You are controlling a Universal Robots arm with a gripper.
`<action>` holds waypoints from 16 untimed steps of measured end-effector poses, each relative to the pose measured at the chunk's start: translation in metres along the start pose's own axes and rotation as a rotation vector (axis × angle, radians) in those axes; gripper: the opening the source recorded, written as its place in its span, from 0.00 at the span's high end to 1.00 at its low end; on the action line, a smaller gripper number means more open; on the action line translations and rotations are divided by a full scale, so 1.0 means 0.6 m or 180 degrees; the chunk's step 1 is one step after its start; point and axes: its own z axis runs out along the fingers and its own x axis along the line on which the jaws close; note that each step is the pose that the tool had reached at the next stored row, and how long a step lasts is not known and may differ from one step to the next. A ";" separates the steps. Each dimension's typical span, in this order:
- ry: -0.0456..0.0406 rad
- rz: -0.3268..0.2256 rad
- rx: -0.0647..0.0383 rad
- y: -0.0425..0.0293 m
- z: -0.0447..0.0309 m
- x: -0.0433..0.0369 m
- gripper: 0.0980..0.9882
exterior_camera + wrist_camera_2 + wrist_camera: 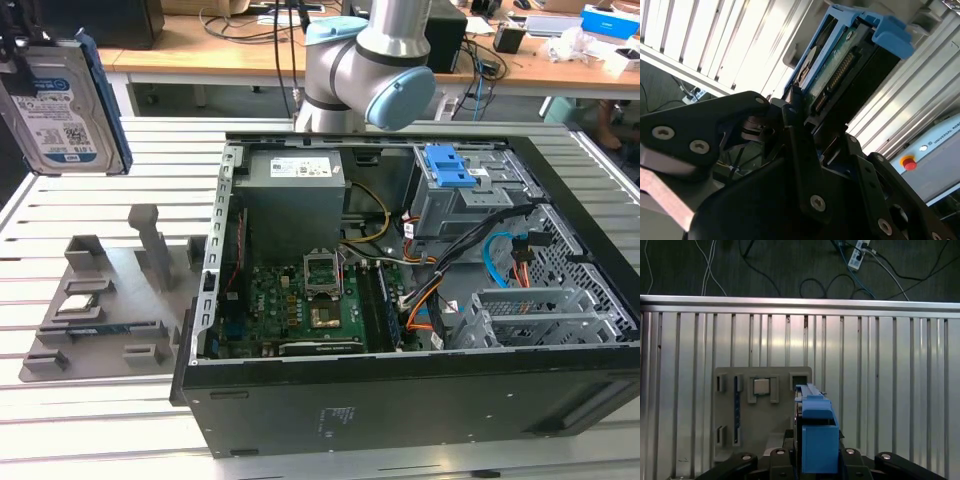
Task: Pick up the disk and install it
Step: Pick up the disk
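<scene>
In the exterior view the disk (62, 100) hangs upright, long axis vertical, high at the far left over the grey fixture (110, 290). It is well left of the open case (400, 400) and its bay (455, 200). In the second wrist view the gripper (820, 132) has its jaws closed on the disk's flat faces, and the disk juts straight out from them. In the first wrist view the disk shows edge-on between the jaws, above the fixture on the slatted table (890, 390).

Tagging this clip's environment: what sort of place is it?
Probably a robotics lab bench: an open PC case sits on a slotted aluminium table, a grey parts fixture beside it, cable-strewn desks behind. The gripper holds the disk aloft.
</scene>
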 end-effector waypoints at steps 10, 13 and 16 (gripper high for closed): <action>0.0000 0.0000 -0.0002 0.001 -0.036 -0.001 0.70; 0.0000 0.0000 -0.0002 0.002 -0.047 -0.001 0.70; 0.0000 0.0000 -0.0004 0.002 -0.069 -0.002 0.70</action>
